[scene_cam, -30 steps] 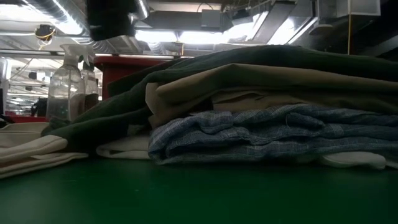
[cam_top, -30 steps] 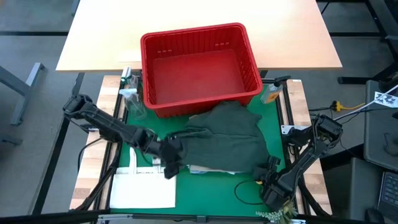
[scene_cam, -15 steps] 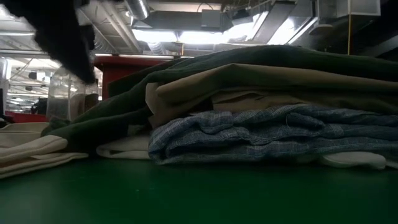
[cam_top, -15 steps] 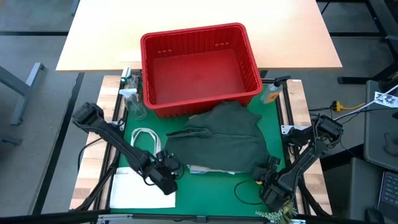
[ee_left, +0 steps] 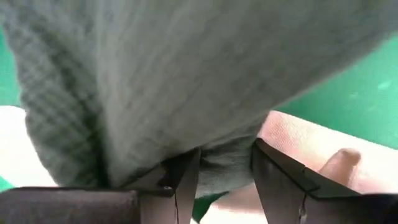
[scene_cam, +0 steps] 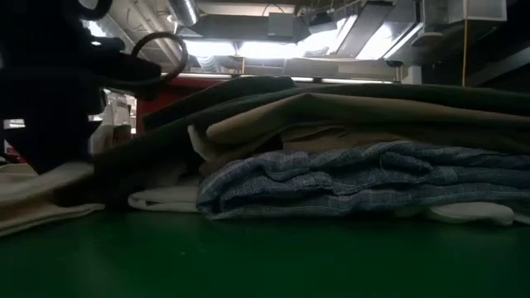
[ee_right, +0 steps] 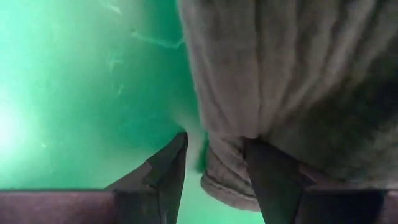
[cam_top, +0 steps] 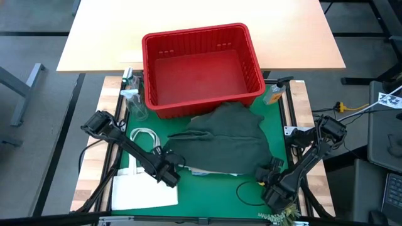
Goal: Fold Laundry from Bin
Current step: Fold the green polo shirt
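The red bin [cam_top: 201,69] sits at the far side of the green mat [cam_top: 213,191]. Just in front of it lies a pile of laundry [cam_top: 220,141]. A dark green piece [scene_cam: 273,91] is on top. Under it are a tan piece [scene_cam: 348,116], a blue-and-white one [scene_cam: 364,178] and a white one [scene_cam: 166,197].

The left gripper [cam_top: 168,174] is low at the near left corner of the pile, with its fingers [ee_left: 183,180] part open around the edge of the dark green cloth. The right gripper [cam_top: 269,171] is at the near right corner, with its fingers [ee_right: 168,168] part open at the cloth edge there too.

A white bag [cam_top: 141,188] lies flat on the left. Spray bottles [cam_top: 130,94] stand beside the bin.
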Available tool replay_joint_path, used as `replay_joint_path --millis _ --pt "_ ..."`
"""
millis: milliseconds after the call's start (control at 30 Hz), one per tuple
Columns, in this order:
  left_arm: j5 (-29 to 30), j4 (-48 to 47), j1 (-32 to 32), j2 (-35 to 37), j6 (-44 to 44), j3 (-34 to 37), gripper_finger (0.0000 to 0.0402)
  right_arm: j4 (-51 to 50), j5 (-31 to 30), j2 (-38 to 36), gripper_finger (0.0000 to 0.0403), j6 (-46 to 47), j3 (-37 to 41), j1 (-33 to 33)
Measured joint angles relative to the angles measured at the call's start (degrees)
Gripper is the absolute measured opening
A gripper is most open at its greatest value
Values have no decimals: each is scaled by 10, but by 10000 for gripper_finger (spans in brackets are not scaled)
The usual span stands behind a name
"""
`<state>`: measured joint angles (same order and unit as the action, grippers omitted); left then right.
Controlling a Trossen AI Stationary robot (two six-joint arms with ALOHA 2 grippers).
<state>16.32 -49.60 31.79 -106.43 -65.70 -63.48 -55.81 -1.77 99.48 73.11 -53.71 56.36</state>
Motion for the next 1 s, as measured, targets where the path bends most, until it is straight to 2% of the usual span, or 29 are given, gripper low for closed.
replay_joint_path --millis 367,733,1000 --pt "-54 -94 4 1 2 2 141 -16 90 0 170 17 0 -21" --pt "-93 -172 7 7 3 4 139 -48 118 -23 170 13 -6 -26" --pt "-103 -238 7 15 0 1 105 -63 126 -30 170 13 -7 -27"
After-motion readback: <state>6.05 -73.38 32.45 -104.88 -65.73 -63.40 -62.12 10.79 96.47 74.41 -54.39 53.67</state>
